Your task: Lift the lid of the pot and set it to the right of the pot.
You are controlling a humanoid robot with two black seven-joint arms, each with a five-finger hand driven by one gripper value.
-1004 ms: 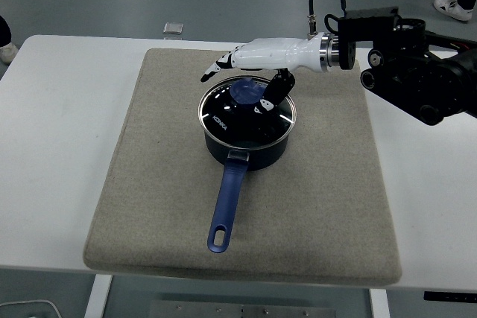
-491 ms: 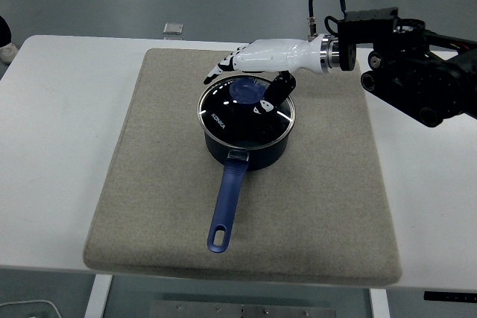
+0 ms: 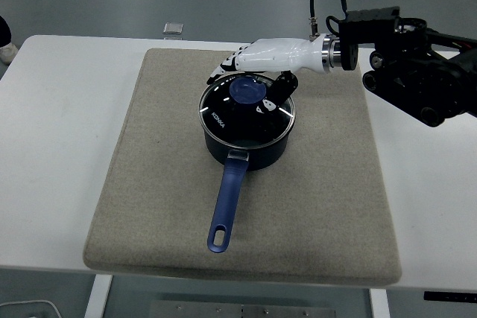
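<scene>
Over the far rim of the pot (image 3: 246, 143), in the head view, the right hand (image 3: 261, 61) hangs with its white palm shell turned down and its fingers (image 3: 220, 70) extended leftward past the lid. The thumb (image 3: 279, 88) drops down on the right side of the blue knob (image 3: 246, 91). The digits are spread and relaxed around that knob without closing on it; nothing is held. Judgement: this posture brackets the knob from above so that fingers and thumb can pinch it from opposite sides, which is the only practical purchase on a smooth glass lid.

Below and slightly nearer than the hand, the pot lid (image 3: 247, 109) sits seated on the pot, level, rim flush all round. It has not been lifted. Being round, the lid has no long axis of its own; its knob points straight up toward the palm. The pot's long blue handle (image 3: 226, 205) runs away from the hand toward the table's near edge, angled a little left, so it clears the approach.

Right of the pot, beneath the forearm (image 3: 417, 80), the grey mat (image 3: 328, 191) offers bare surface for the set-down. The white table (image 3: 59, 147) lies beyond the mat on all sides but the near one.

No left hand appears in the view.
</scene>
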